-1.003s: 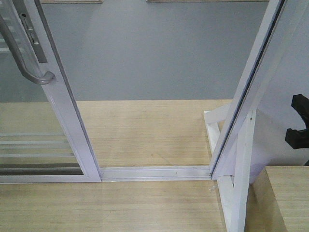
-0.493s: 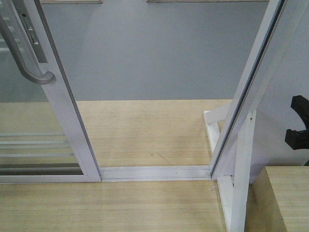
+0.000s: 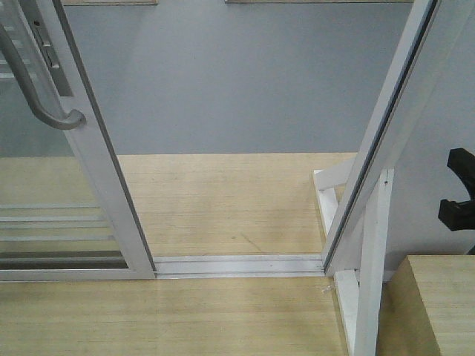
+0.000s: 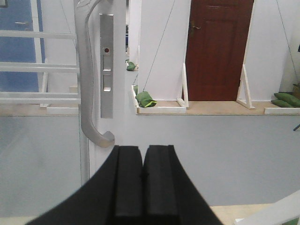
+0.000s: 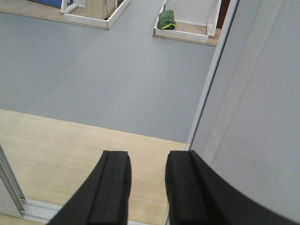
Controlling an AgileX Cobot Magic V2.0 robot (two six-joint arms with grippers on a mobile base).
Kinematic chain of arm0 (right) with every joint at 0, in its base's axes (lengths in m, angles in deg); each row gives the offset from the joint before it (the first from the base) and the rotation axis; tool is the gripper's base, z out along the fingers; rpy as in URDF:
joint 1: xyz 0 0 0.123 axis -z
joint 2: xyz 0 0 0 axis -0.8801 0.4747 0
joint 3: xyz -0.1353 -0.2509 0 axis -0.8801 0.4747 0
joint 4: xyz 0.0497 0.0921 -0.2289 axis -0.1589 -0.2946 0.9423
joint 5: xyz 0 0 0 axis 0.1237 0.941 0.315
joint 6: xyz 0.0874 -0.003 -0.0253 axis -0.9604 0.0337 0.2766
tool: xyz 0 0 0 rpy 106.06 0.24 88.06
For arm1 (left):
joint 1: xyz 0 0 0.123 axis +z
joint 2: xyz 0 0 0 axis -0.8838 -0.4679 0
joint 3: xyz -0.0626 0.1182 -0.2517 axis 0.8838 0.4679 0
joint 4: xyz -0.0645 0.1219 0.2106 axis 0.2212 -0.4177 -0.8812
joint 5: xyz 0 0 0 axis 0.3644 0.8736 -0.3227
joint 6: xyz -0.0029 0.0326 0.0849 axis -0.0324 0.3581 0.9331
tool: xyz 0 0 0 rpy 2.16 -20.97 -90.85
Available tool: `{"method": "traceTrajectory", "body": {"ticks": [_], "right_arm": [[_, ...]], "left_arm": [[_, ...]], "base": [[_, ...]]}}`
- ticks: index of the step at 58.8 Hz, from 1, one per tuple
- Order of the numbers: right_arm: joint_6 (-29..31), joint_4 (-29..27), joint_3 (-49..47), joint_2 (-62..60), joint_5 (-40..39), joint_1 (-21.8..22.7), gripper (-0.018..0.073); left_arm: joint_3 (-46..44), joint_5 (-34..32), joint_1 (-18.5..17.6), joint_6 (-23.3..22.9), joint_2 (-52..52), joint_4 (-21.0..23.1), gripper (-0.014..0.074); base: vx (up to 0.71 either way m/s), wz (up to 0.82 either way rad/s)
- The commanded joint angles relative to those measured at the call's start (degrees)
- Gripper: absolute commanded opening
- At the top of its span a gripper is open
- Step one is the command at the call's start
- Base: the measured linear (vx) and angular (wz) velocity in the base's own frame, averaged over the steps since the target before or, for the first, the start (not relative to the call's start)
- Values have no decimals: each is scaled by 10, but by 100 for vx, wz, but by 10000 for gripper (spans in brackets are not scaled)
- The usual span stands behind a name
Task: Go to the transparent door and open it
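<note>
Front view: you have the transparent door (image 3: 56, 185) at the left edge, its glossy white stile leaning across the frame with the curved grey pull handle (image 3: 37, 85) near the top left; the floor track (image 3: 237, 265) runs right to the white door jamb (image 3: 386, 133), and the opening between them stands clear, so judge the door largely slid aside. Expect a stiff, fairly heavy, breakable glass panel with slick paint and glass; the handle is your only sound hold, near its lower hook. A black part at the right edge is the right gripper's fingers. Left wrist view: the left gripper (image 4: 142, 180) has its pads pressed together with nothing between them, sitting just below and right of the handle (image 4: 91, 93), apart from it. Right wrist view: the right gripper (image 5: 147, 187) is spread and empty, over wood floor beside the jamb (image 5: 211, 89). Containers: a white-edged tray-like base (image 5: 180, 32) far across the grey floor carries a green bag (image 5: 166, 20).
</note>
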State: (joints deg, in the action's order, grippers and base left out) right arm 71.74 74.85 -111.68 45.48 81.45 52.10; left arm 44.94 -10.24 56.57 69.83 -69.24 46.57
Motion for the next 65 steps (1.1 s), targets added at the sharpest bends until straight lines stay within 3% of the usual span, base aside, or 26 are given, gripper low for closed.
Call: {"method": "traceTrajectory", "body": {"ticks": [1,37,45,52,65], "right_arm": [[4,3,-17,-1,-41,3,281],[4,3,-17,-1,-41,3,281],[6,43,-16,-23,-31,4,188],[3,28,8,-71,-44,48,-15],[3,-20,112,-182,-102,152,-10]], "left_arm": [[18,-44,0,-8,8,5,-6],[18,-43,0,-8,8,5,-6],[18,-43,0,-8,8,5,-6],[18,-43,0,-8,8,5,-6],[18,-43,0,-8,8,5,-6]], "base": [[0,0],[0,0],[0,0],[0,0],[0,0]]}}
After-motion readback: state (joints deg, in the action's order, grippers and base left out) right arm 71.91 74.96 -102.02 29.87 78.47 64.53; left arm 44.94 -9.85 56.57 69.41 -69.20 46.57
